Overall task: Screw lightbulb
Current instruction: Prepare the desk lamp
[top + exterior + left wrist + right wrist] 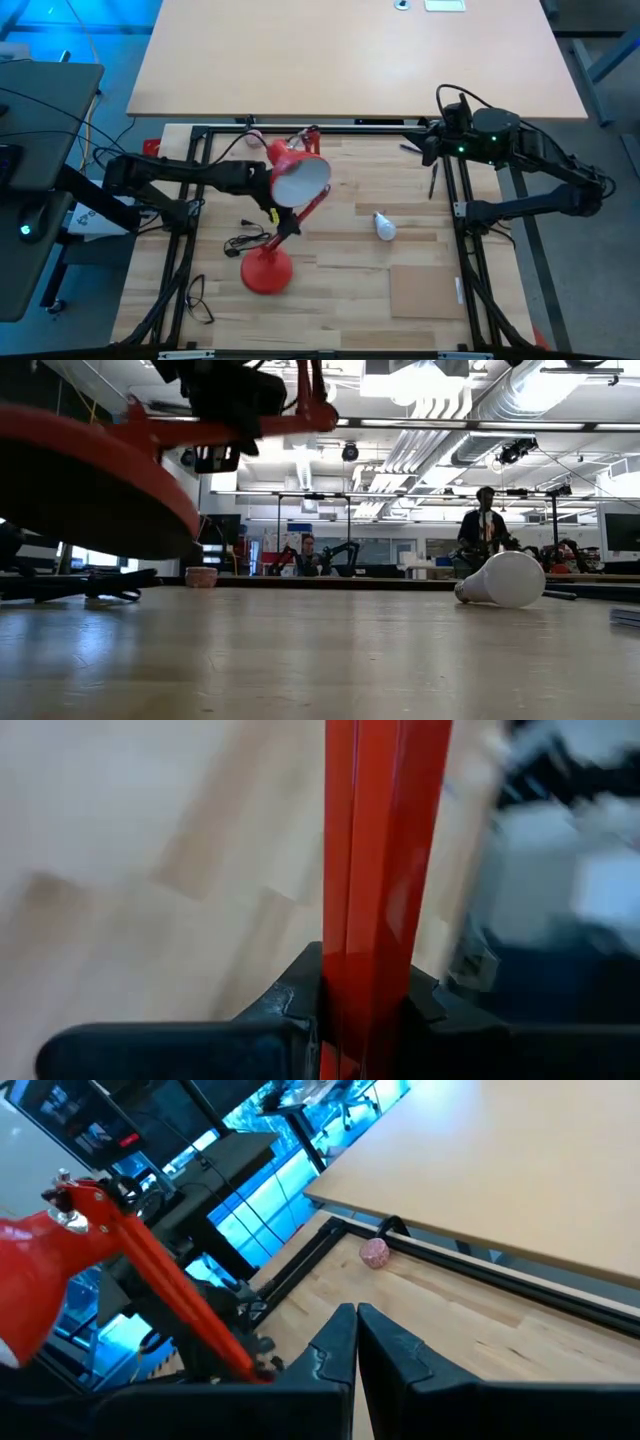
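Note:
The red desk lamp (285, 215) is held with its round base (267, 272) off the table at the near left, its shade (300, 180) turned up with the white inside showing. The white lightbulb (384, 226) lies on its side on the wooden table, right of the lamp; it also shows in the low view (505, 579). My left gripper (270, 188) reaches in from the left and is shut on the lamp's red arm. My right gripper (357, 1335) is shut and empty, held above the far right of the table (425, 150). My left gripper pinches the lamp's red arm bar (372, 970) between its two fingers. The fingers lie across the bar and come from the table's left side. The bar runs straight on past the fingers in the left wrist view.
A small pink ball (375, 1252) lies by the far frame rail. The lamp's black cord (243, 240) curls left of the base. A brown card patch (425, 290) lies near the front right. Dark frame rails (465, 230) run along the sides. People sit in the room behind.

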Controlling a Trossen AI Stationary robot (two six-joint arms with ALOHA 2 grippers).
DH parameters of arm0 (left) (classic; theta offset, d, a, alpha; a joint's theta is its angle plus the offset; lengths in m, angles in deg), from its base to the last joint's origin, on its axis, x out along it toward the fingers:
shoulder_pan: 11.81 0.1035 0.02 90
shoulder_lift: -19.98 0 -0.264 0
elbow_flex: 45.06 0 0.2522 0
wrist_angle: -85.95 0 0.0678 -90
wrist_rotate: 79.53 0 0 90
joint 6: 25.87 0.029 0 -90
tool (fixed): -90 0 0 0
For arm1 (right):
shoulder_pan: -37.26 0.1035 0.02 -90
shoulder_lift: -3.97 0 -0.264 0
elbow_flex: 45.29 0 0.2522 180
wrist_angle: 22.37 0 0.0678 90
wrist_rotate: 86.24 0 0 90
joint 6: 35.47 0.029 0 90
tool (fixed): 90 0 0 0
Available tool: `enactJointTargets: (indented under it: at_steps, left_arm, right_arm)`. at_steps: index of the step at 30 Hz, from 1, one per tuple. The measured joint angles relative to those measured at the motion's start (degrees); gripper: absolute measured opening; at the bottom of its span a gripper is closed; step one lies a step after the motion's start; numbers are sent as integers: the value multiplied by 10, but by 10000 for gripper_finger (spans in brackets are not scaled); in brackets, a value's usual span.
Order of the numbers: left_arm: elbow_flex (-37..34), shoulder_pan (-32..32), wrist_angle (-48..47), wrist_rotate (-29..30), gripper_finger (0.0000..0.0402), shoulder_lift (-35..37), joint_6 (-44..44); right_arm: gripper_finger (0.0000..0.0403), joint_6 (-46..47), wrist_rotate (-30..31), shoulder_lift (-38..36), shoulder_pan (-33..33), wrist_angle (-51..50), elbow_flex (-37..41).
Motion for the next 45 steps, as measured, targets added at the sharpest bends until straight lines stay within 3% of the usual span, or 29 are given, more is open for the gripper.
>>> enactJointTargets:
  at_steps: [6, 9, 19, 25, 30, 37, 42, 45]
  left_arm:
    - [-4, 21, -7, -131, 46, -42, 25]
    - [-4, 30, -8, -169, 46, -67, 31]
    - [-3, 56, -16, -191, 46, -156, 78]
    - [-3, 69, -27, -226, 45, -180, 90]
    - [-3, 73, -29, -224, 45, -161, 99]
    - [-4, 73, -27, -243, 45, -136, 100]
    - [-4, 66, -15, -301, 45, -121, 114]
    - [-4, 62, 2, -324, 45, -120, 118]
  right_arm:
    - [6, 16, -29, -1, 0, -5, 0]
    - [6, 22, -52, -1, 0, -20, 0]
    - [6, 86, -147, 14, 1, -154, 7]
    - [26, 108, -217, 18, 16, -95, 96]
    - [115, 164, -234, 18, 16, 54, 194]
    - [250, 172, -246, 52, 15, 421, 345]
    - [267, 138, -247, 114, 6, 674, 401]
    - [265, 116, -248, 157, 2, 751, 397]
